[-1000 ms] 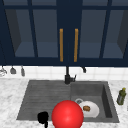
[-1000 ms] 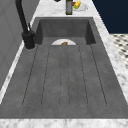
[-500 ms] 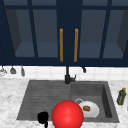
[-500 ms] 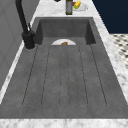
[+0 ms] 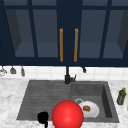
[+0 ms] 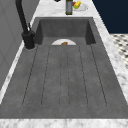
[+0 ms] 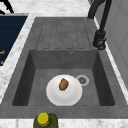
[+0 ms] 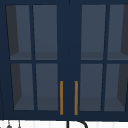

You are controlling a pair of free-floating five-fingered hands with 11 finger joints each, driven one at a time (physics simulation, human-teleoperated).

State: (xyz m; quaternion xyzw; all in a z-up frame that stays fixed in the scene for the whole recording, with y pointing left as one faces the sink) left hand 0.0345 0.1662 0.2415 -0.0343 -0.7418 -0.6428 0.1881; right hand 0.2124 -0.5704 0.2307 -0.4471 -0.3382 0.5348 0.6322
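Landmark: the sink, a grey one with a ribbed draining board on its left half and a basin on its right half.
Left hand: a black hand is seen in the front view at the sink's front edge, before the draining board. Whether it is released or clenched cannot be told, and nothing is seen to be grasped by it.
Ball: a red ball is seen just to the right of the hand, at the middle of the sink's front edge. Whether the two touch cannot be told.
Handling of the ball: it is judged to be smooth, round and stiff, and so likely to slip or roll away. Its weight cannot be judged. It would best be taken round its widest part, from opposite sides.
In the basin: a white plate lies flat on the bottom, with a brown piece of food on its middle and the drain just beside it.
Behind the sink: a black tap stands at the middle of the back edge.
Right of the sink: a green bottle stands upright on the counter.
Above the sink: a dark blue wall cabinet with yellow handles is hung.
Counts: one ball, one plate, one piece of food, one drain, one tap, one bottle, two handles.
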